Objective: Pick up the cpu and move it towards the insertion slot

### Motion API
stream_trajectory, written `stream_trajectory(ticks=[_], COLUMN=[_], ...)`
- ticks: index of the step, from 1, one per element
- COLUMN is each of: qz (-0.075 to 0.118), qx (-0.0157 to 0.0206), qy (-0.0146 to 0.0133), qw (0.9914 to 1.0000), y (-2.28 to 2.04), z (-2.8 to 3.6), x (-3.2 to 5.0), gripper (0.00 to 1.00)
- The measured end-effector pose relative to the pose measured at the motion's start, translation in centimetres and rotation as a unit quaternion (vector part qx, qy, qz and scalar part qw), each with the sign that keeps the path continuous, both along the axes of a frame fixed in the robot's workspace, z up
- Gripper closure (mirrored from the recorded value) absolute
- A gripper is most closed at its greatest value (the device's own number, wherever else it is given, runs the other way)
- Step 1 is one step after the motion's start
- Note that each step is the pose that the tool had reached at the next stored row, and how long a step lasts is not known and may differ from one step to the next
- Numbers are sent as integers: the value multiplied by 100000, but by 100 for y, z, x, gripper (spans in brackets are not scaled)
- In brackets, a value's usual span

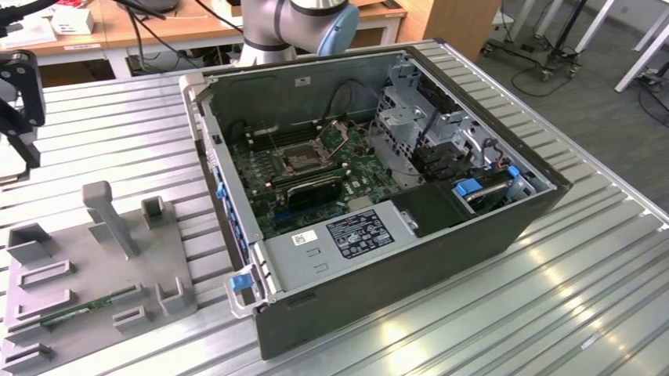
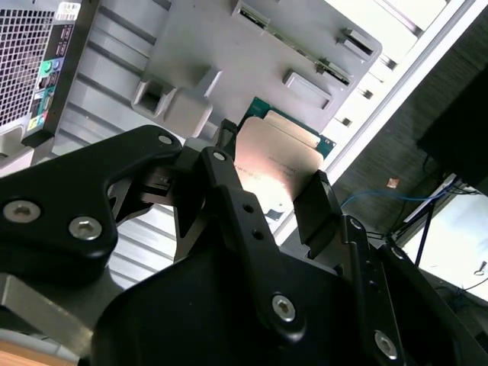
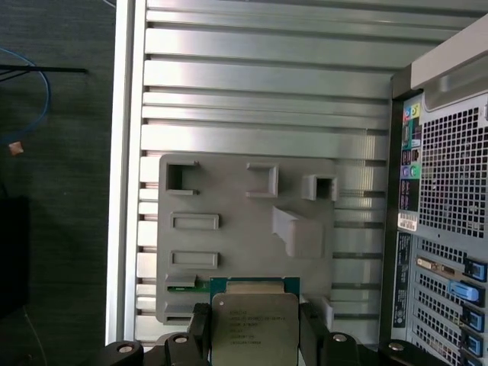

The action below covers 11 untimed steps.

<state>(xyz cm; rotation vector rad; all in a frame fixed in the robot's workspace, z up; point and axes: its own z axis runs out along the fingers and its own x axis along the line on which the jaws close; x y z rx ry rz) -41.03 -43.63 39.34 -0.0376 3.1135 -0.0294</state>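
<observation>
- In the exterior view, an open computer case (image 1: 397, 196) lies on the slatted metal counter (image 1: 522, 313). Inside it is the green circuit board (image 1: 313, 180).
- The insertion slot (image 1: 300, 155) sits on that board, a shiny metal frame around a dark centre.
- A grey plastic tray (image 1: 78, 274) lies on the counter toward the exterior view's left, well apart from the slot. The arm (image 1: 287, 23) rises behind the case.
- A black fixture (image 1: 16, 102) hangs at the exterior view's left edge. It may be the arm's tool end, but it is too cut off to tell.
- In the first wrist view, the gripper (image 3: 255, 339) is clamped on the cpu (image 3: 254, 320), with one black finger pressed to each opposite side.
- The chip's pale metal top faces the camera, over the tray's edge. A thin green memory stick (image 3: 183, 286) lies in a recess just beside it.
- In the second wrist view, the cpu (image 2: 267, 152) is pinched between the two fingers (image 2: 316, 198), with a green rim showing along its far edge.
- The tray (image 2: 229, 46) lies beyond it.
</observation>
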Motion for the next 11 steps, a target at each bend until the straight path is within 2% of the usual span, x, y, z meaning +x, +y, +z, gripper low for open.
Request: stream_trajectory(ticks=[11], qz=[-170], qx=[-1], qy=[1], qw=[100000], y=[0], z=[-2], x=[114], gripper=[45])
